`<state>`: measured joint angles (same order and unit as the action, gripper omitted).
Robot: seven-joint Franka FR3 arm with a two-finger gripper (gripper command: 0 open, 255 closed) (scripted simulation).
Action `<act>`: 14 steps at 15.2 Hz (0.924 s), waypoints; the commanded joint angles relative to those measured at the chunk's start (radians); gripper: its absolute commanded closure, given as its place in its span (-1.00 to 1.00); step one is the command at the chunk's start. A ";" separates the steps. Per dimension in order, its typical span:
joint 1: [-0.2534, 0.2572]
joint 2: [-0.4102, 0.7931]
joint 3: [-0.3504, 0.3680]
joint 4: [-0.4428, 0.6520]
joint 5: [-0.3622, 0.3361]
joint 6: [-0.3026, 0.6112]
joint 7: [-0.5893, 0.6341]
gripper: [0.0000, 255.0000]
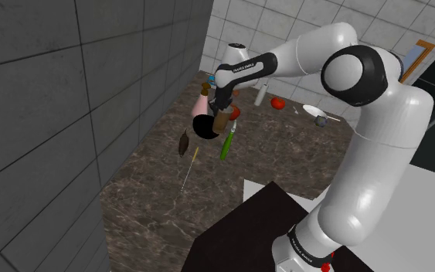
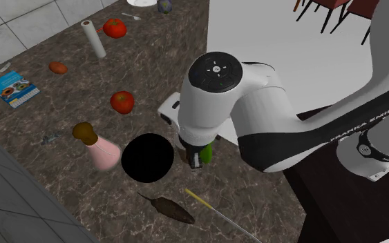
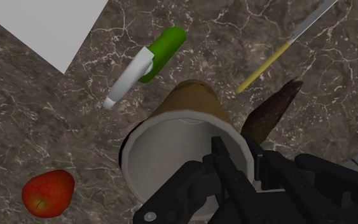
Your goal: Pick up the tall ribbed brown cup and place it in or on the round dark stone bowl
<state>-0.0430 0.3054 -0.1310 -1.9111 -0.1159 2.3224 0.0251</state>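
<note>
Wrist view had my black two-finger pincer [image 3: 238, 153] clamped on one side of the rim of the tall tan-brown cup with a pale inside [image 3: 193, 105], which looked lifted off the dark marbled stone counter [image 3: 44, 133]. In the second exterior view, the round flat-black bowl [image 2: 148, 159] lay near the pincer, at its nine o'clock. I judged the one-sided pinch the danger: the cup could swing or slip in the carry, or its base could catch the bowl's edge and topple. Its long axis ran near upright, mouth up toward the hand, base down and leaning slightly toward the green-handled knife with a white blade [image 3: 161, 51].
</note>
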 commanded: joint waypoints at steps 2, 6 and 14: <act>-0.015 0.055 0.000 0.114 0.016 -0.057 -0.028 1.00; -0.047 0.191 0.001 0.363 0.046 -0.167 -0.074 1.00; -0.127 0.612 0.013 1.126 0.093 -0.504 -0.141 1.00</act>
<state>-0.1621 0.8737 -0.1194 -0.8696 -0.0263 1.8588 -0.1098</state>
